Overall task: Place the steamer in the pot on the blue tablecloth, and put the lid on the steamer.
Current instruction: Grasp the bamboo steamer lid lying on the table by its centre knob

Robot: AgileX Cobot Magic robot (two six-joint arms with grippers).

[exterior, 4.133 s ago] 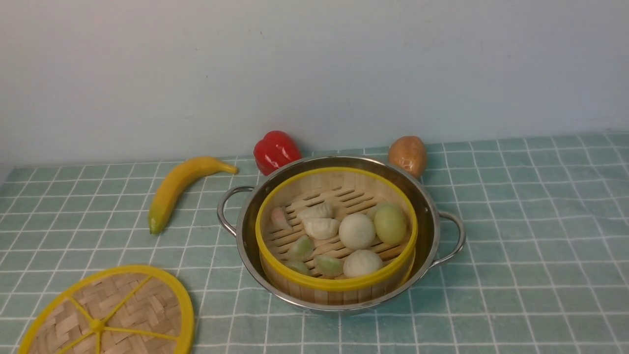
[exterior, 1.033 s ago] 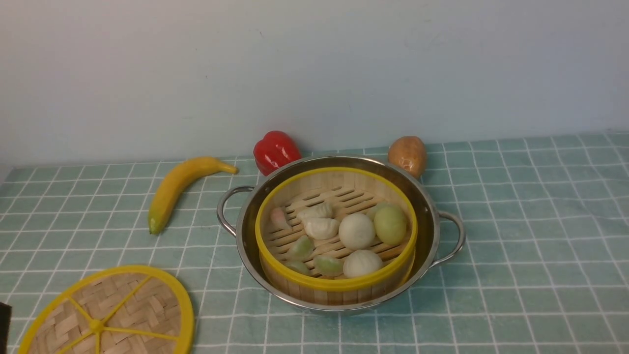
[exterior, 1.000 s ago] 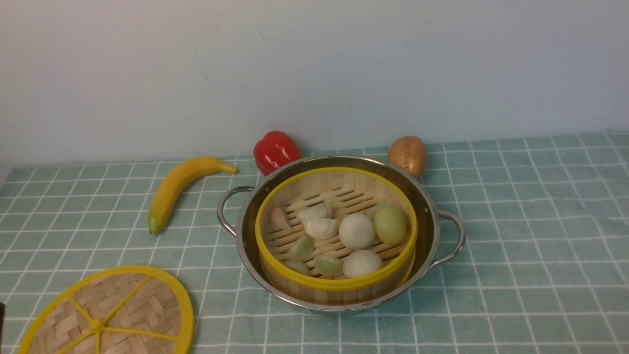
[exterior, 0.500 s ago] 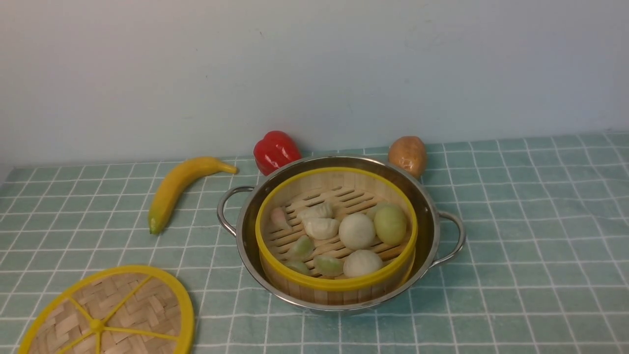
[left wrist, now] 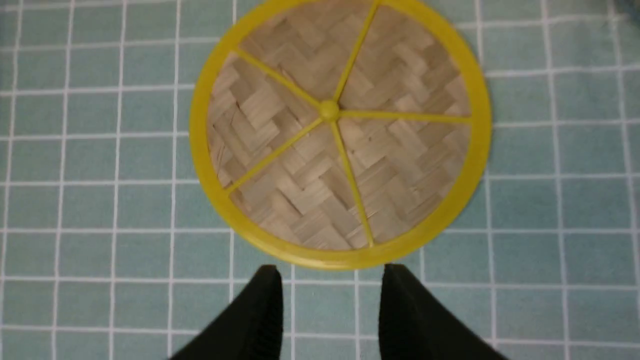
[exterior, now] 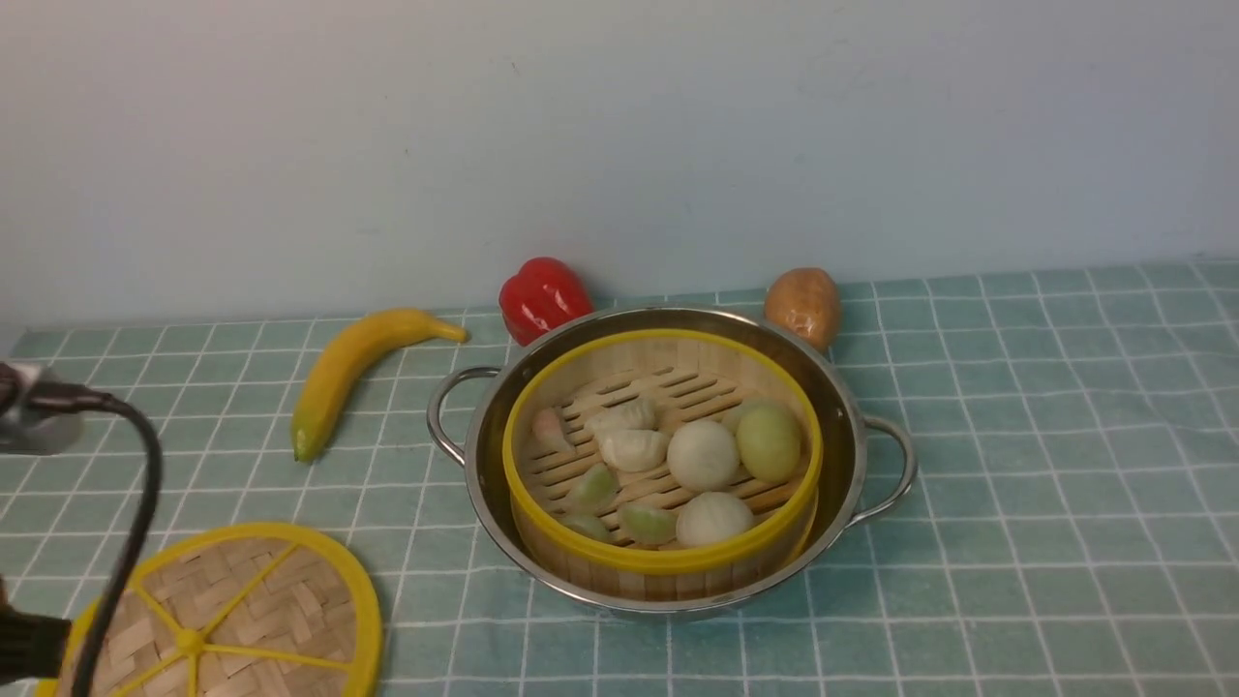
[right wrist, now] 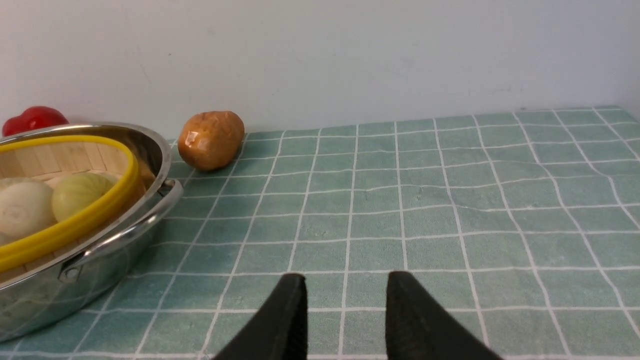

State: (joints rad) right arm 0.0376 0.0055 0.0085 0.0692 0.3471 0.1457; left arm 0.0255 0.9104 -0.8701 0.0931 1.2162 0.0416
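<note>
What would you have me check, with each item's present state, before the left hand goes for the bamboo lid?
- Steamer basket seated inside the steel pot: ok
- Basket's open top free of obstructions for the lid: ok
- Left hand open, nothing between its fingers: ok
- Woven lid lying flat on the blue tablecloth: ok
- Lid between the left hand's fingers: not ok
- Lid's fit on the basket rim: cannot tell

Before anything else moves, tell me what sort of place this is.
Probably a tabletop robot test setup posing as a kitchen: toy-looking dumplings in a steamer, a banana, and a gridded blue tablecloth.
</note>
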